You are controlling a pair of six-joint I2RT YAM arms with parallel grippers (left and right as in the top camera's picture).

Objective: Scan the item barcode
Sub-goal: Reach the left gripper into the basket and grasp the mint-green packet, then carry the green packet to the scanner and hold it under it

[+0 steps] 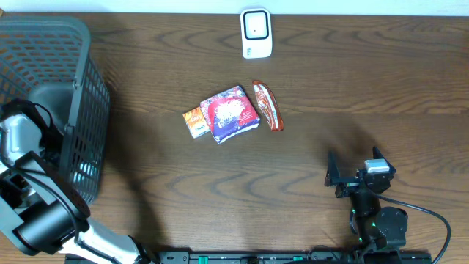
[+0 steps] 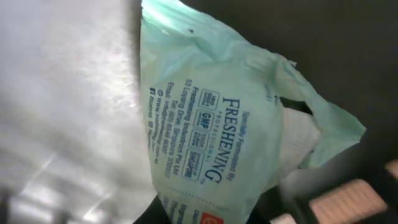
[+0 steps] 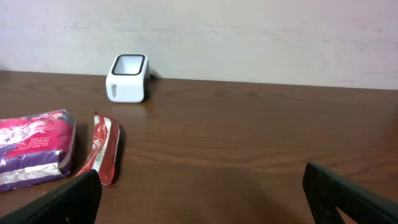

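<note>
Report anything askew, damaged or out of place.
Nothing damaged or spilled. The green Freshening packet looks tilted and crumpled in the left wrist view; the pink pack, orange packet and red bar lie slanted, close together.

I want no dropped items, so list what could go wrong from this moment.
1. The green packet is soft and crumpled. A grip on its loose film may slip as it is lifted out of the basket.
2. The scanner stands far from the basket, with snack packs lying near the way there. A low carry could knock them.
</note>
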